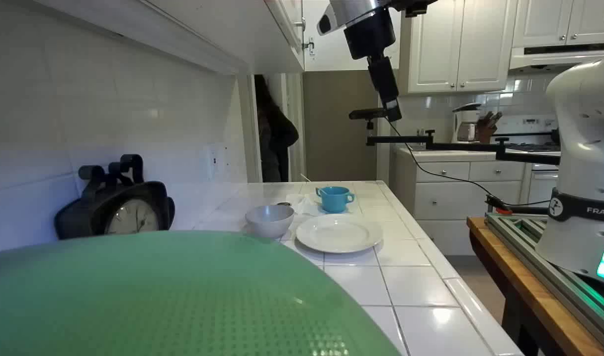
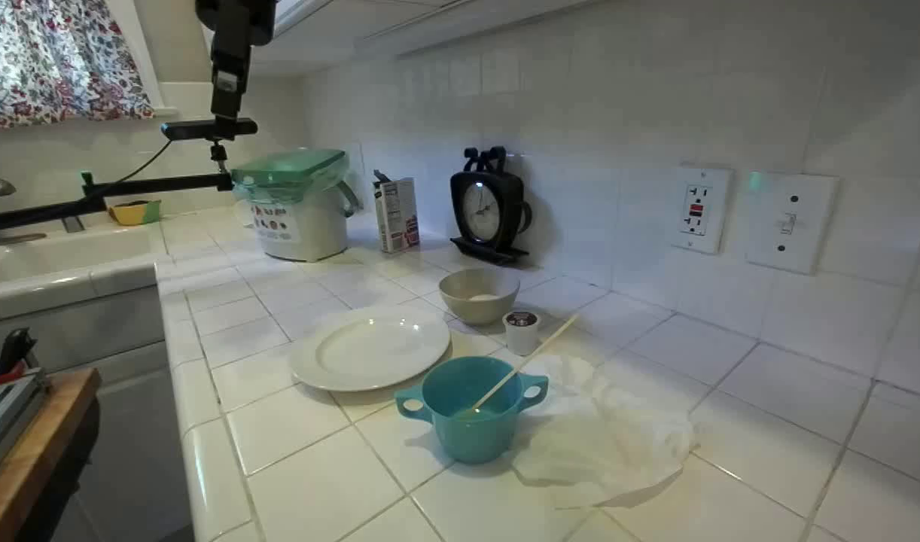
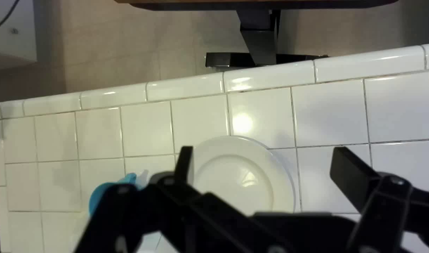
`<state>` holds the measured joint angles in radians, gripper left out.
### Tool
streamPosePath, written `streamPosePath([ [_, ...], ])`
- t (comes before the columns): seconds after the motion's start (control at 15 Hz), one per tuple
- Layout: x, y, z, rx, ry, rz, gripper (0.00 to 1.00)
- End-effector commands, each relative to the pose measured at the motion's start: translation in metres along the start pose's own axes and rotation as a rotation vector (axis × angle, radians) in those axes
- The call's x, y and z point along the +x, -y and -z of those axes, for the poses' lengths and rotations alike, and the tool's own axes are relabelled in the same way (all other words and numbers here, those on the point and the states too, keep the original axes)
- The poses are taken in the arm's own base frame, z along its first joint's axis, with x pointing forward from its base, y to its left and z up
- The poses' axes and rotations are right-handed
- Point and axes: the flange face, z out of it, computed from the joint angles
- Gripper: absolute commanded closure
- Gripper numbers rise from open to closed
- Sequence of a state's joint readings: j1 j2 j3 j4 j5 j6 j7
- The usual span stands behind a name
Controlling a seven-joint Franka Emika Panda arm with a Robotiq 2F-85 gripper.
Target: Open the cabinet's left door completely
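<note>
The tool (image 3: 262,161) is hanging spread above the worktop (image 3: 330,109), gripping nothing; the door (image 1: 330,55), seemingly the part-hidden one standing out from the cabinet (image 1: 233,29), is looking stiff, light and slick; its free edge, opposite the hinge (image 1: 309,45), is offering the best hold.

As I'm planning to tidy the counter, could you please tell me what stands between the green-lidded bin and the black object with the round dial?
In an exterior view, an upright printed carton stands between them.
</note>
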<state>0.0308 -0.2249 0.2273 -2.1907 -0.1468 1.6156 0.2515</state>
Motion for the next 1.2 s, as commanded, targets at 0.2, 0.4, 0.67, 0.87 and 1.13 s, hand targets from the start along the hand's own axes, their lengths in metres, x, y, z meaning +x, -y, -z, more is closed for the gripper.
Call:
streamPosePath([
  [0.2, 0.0, 0.0, 0.0, 0.0, 0.001, 0.0, 0.0],
  [0.4, 0.0, 0.0, 0.0, 0.0, 0.001, 0.0, 0.0],
  [0.67, 0.0, 0.0, 0.0, 0.0, 0.001, 0.0, 0.0],
  [0.87, 0.0, 0.0, 0.0, 0.0, 0.001, 0.0, 0.0],
  [1.13, 0.001, -0.017, 0.007, 0.04, -0.028, -0.043, 0.0],
])
